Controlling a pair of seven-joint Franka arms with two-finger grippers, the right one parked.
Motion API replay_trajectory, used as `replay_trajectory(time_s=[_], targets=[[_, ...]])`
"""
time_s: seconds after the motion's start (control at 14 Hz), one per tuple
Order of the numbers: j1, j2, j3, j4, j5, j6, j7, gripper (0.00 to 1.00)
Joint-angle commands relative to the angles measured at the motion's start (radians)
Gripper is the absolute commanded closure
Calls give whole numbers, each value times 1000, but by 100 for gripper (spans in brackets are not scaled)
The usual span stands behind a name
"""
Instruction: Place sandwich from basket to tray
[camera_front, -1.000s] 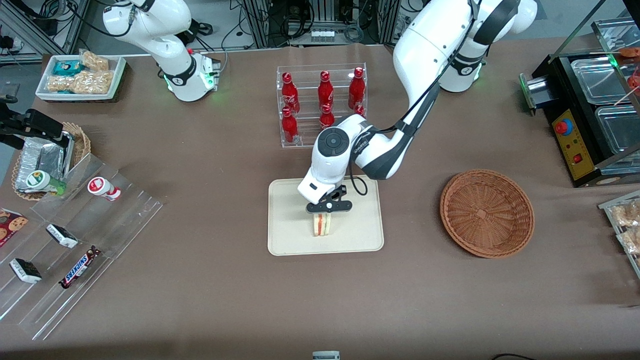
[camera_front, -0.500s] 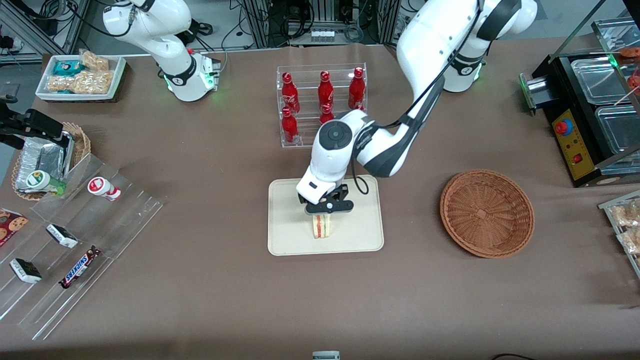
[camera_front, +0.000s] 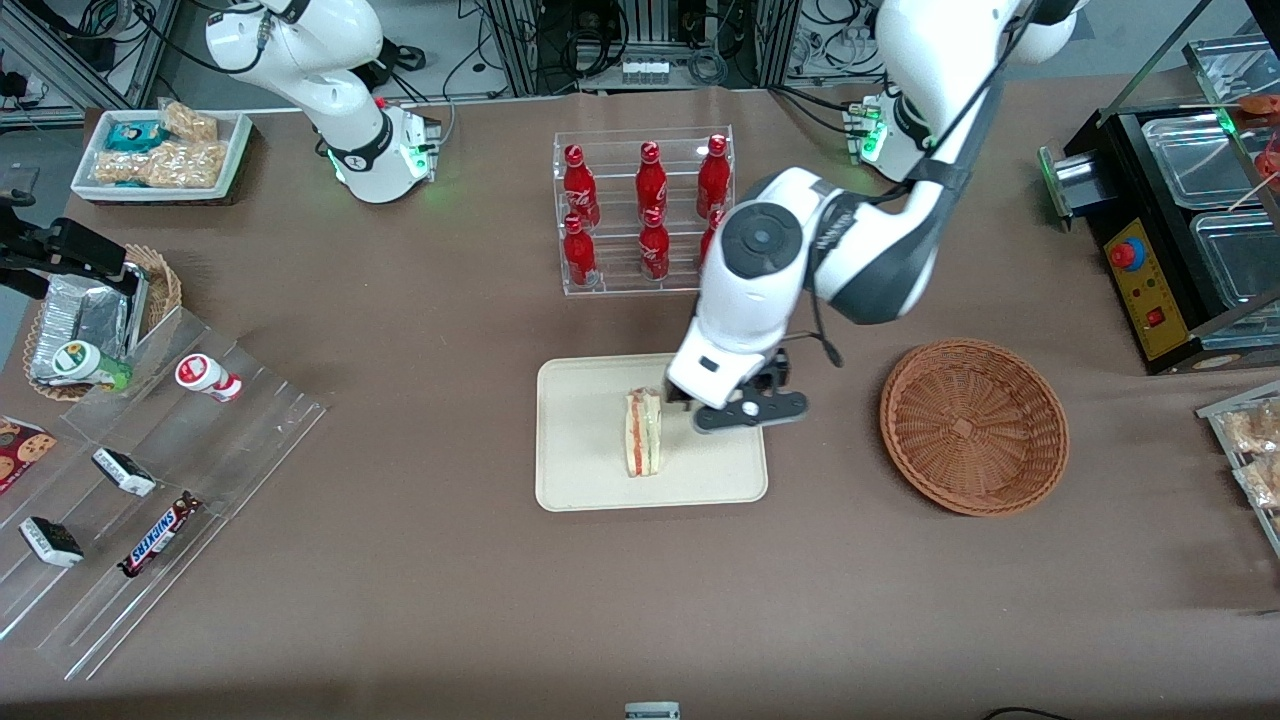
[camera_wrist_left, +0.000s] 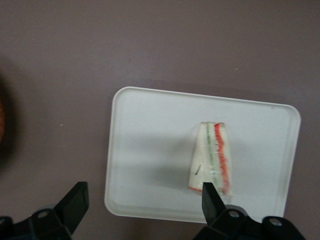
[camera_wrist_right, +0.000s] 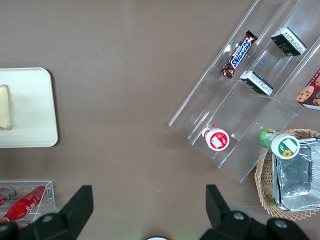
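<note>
The sandwich (camera_front: 642, 432), a pale wedge with red and green layers, stands on its edge near the middle of the cream tray (camera_front: 585, 470). Nothing is touching it. My gripper (camera_front: 745, 412) hangs open and empty above the tray's edge that faces the basket (camera_front: 973, 425), a short way from the sandwich. The round wicker basket sits empty toward the working arm's end. The left wrist view looks down on the tray (camera_wrist_left: 150, 125) and the sandwich (camera_wrist_left: 212, 157), and the gripper (camera_wrist_left: 142, 200) shows spread wide with one fingertip (camera_wrist_left: 210, 195) overlapping the sandwich's end. The right wrist view catches the tray (camera_wrist_right: 30, 110) and a sliver of sandwich (camera_wrist_right: 4, 107).
A clear rack of red bottles (camera_front: 645, 205) stands farther from the front camera than the tray. Toward the parked arm's end are a stepped acrylic shelf of snacks (camera_front: 150, 480), a small wicker basket with a foil container (camera_front: 95, 320) and a white snack bin (camera_front: 160, 155). A black machine (camera_front: 1180, 230) stands at the working arm's end.
My gripper was over the sandwich, gripping its top. It has since come off it, risen and swung toward the basket. The sandwich stays standing on the tray.
</note>
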Motion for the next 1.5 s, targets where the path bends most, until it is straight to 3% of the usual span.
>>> replay_trajectory(time_s=[0.0, 0.57, 0.71, 1.0, 1.43], targets=[[86, -72, -3, -47, 0, -103, 126, 0], [381, -267, -3, -170, -1, -260, 545, 0], [425, -302, -3, -170, -3, -282, 570, 0], [522, -382, -3, -171, -76, -308, 632, 0], [550, -457, -2, -190, -78, -315, 671, 0]])
